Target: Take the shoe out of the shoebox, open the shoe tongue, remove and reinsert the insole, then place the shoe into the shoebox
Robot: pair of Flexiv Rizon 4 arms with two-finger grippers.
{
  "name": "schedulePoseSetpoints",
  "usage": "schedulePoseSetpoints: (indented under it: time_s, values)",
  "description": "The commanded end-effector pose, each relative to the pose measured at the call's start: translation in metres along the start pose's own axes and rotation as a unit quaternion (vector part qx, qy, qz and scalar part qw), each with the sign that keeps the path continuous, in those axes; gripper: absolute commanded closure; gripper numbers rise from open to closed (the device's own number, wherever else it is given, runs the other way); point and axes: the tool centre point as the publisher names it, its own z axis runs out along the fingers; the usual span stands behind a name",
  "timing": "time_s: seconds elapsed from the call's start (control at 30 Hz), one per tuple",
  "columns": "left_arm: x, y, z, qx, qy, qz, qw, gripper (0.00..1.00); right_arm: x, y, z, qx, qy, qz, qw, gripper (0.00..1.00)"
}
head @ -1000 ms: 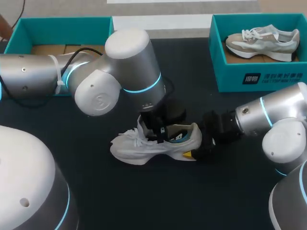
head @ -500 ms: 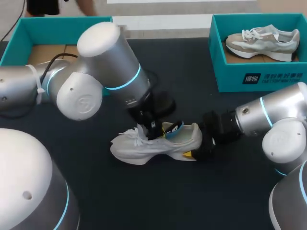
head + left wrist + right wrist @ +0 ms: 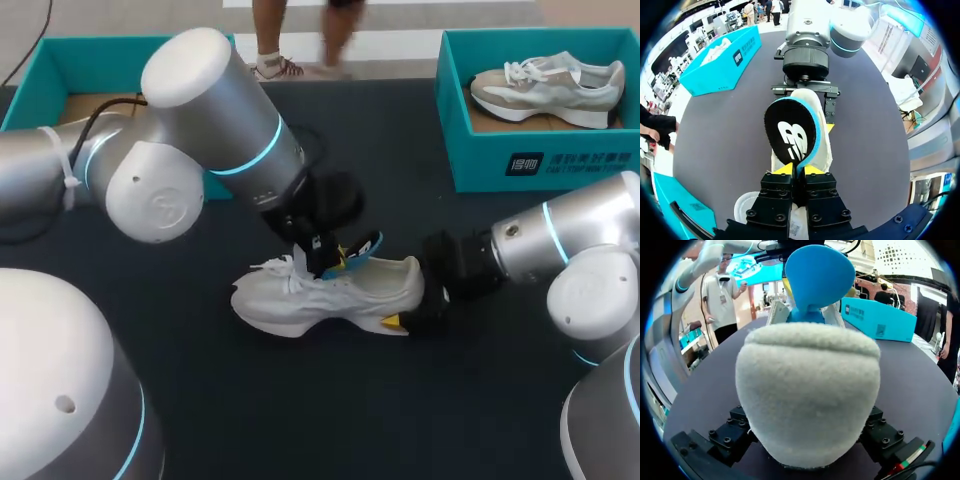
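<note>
Step in hand: insole removal, partway through as I judge it.

- Left claw (image 3: 798, 169): tips together, pinching the edge of the insole (image 3: 790, 135). The insole's dark face is toward my left wrist and its blue underside toward my right.
- The insole stands tilted above the shoe's opening, with its rounded end over the heel collar. I cannot tell how much of its front end sits inside.
- Shoe (image 3: 330, 295): pale, upright on its sole near the middle of the bench (image 3: 400, 420). The toe points to my left and the laces are loose.
- Right claw (image 3: 408, 305): clamped on the shoe's heel from two sides, low against the bench. It serves as the anchor.

Next move, my reading: draw the insole up and back along the line of the shoe until its front comes free. The right claw has to hold the heel down, or the whole shoe may lift with the insole. After that, turn the insole front end first, feed it back under the tongue and press it flat. The pinch is on a thin edge, so a slip is possible.

Count:
- Shoes, two: the one on the bench, and a second shoe (image 3: 545, 88) lying in the far right shoebox (image 3: 540, 165).
- Shoeboxes, two: both teal. The far left shoebox (image 3: 100, 42) shows only its cardboard floor, so I take it as the destination.
- Insoles in sight, one.
- Claws, two: both occupied.
</note>
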Motion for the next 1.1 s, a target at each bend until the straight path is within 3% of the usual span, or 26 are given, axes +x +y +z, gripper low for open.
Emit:
schedulePoseSetpoints:
  time_s: [0.03, 0.4, 1.1]
  values:
    - [-0.008, -0.010, -0.001, 0.000, 0.008, 0.007, 1.000, 1.00, 0.002, 0.001, 0.000, 0.002, 0.000, 0.000, 1.000, 1.00]
    - [-0.009, -0.019, 0.022, -0.004, 0.040, 0.017, 0.999, 1.00, 0.002, 0.001, 0.000, 0.002, 0.000, 0.000, 1.000, 1.00]
    - [-0.015, -0.048, 0.044, -0.008, 0.067, 0.051, 0.996, 1.00, 0.002, 0.001, 0.000, 0.002, 0.000, 0.000, 1.000, 1.00]
